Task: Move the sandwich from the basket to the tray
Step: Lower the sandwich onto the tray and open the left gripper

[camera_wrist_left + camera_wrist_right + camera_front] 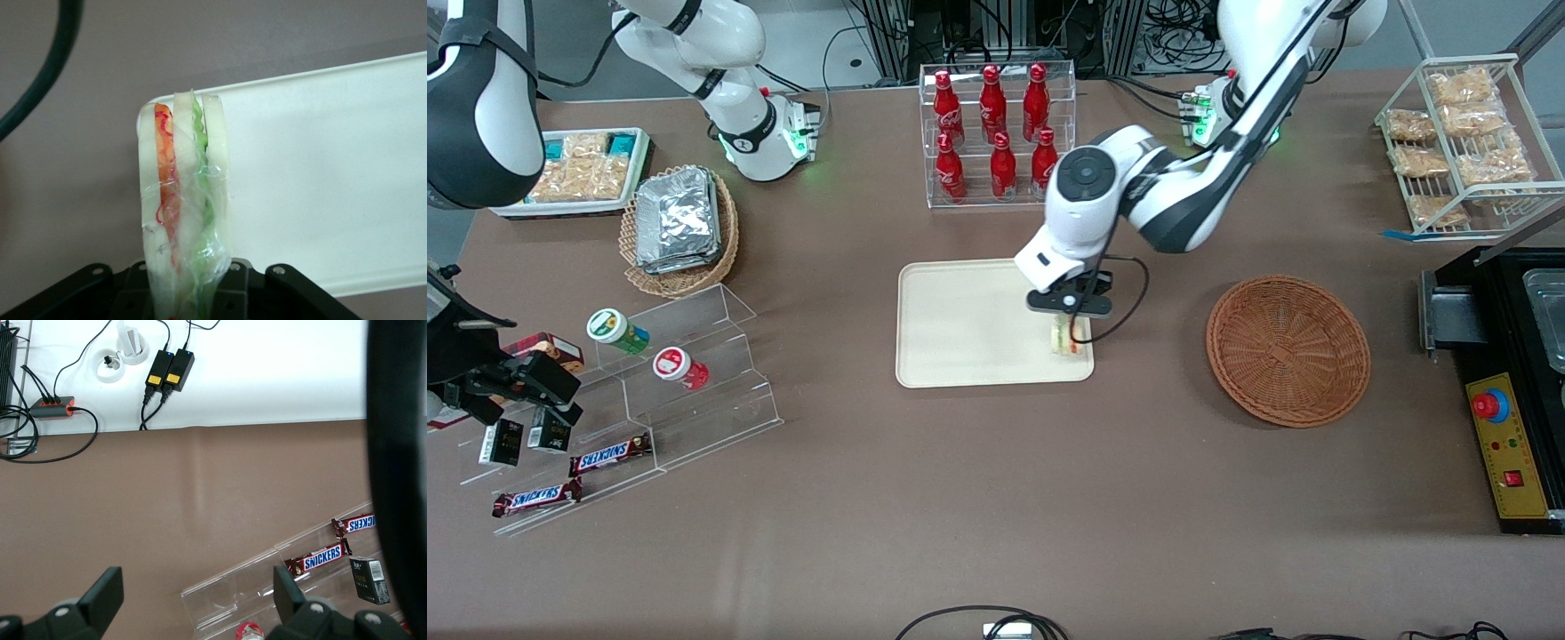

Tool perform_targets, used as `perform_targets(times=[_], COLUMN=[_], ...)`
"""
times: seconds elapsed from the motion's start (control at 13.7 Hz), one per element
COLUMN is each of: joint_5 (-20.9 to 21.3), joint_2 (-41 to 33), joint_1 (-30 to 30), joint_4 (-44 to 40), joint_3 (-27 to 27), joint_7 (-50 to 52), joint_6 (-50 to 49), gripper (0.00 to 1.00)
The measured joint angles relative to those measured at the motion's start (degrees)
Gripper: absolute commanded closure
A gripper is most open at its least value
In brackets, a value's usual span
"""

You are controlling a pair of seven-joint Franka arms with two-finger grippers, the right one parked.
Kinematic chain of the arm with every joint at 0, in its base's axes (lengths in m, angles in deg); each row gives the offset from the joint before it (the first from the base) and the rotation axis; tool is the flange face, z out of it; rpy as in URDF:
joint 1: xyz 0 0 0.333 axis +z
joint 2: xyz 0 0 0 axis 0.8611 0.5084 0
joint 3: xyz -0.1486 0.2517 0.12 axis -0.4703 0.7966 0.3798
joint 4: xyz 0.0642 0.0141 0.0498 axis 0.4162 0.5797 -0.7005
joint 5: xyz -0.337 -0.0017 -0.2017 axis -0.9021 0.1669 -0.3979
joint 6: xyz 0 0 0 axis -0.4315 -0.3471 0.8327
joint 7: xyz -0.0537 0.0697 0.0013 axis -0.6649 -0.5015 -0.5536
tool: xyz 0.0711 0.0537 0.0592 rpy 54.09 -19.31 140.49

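Most of the job looks done, we judge: the basket point(1288, 349) sits empty, well apart from the tray point(969, 324) toward the working arm's end of the table. We see the gripper point(1069, 322) well above the tray's corner nearest the basket, jaws closed on the sandwich point(185, 207), which stands on edge between them, its wrapped filling layers facing the wrist camera. Whether it touches the tray we cannot tell. Left, by our reckoning: set down, release, lift clear.
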Motion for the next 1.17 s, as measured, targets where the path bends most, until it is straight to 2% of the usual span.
perform_targets(times=[0.15, 0.22, 0.51, 0.66, 0.8, 1.02, 1.17], joint_5=[5.9, 7.5, 8.5, 8.5, 8.5, 8.5, 8.6], joint_2=[4.3, 6.2, 9.4, 9.5, 9.6, 10.6, 11.0], joint_1=[-1.5, -2.1, -2.6, -2.6, -2.6, -3.1, -4.1], joint_4=[-0.1, -0.1, -1.0, -1.2, -1.2, -1.2, -1.2], joint_3=[0.0, 0.0, 0.1, 0.1, 0.1, 0.0, 0.0], joint_7=[5.4, 7.1, 8.2, 8.2, 8.2, 8.3, 8.3], joint_6=[2.0, 2.8, 3.6, 3.6, 3.5, 3.5, 3.3], gripper=[1.0, 1.0, 1.0, 0.8, 0.69, 0.27, 0.04])
